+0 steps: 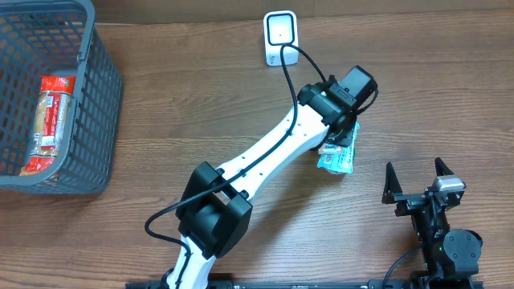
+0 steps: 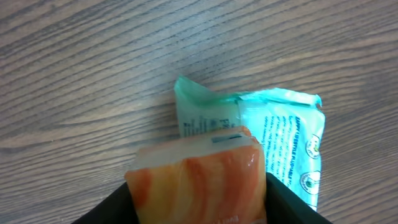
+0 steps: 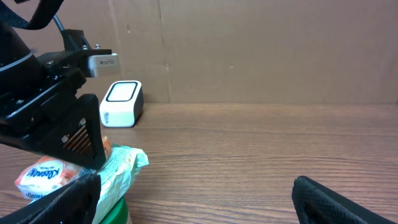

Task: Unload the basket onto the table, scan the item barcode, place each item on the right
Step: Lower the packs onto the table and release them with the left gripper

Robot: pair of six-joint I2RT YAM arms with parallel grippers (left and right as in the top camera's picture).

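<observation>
Left gripper (image 2: 199,202): fingers (image 2: 112,210) are closing on both sides of the orange packet (image 2: 196,168) (its lower part is cut off by the frame). The teal packet (image 2: 280,137) lies just beyond the fingertips above the desk (image 2: 93,74), partly covered, its print too blurred to read. Right gripper (image 1: 415,175): fingers spread open, well apart from both packets. The scanner (image 1: 279,34) stands further beyond the left fingers.
</observation>
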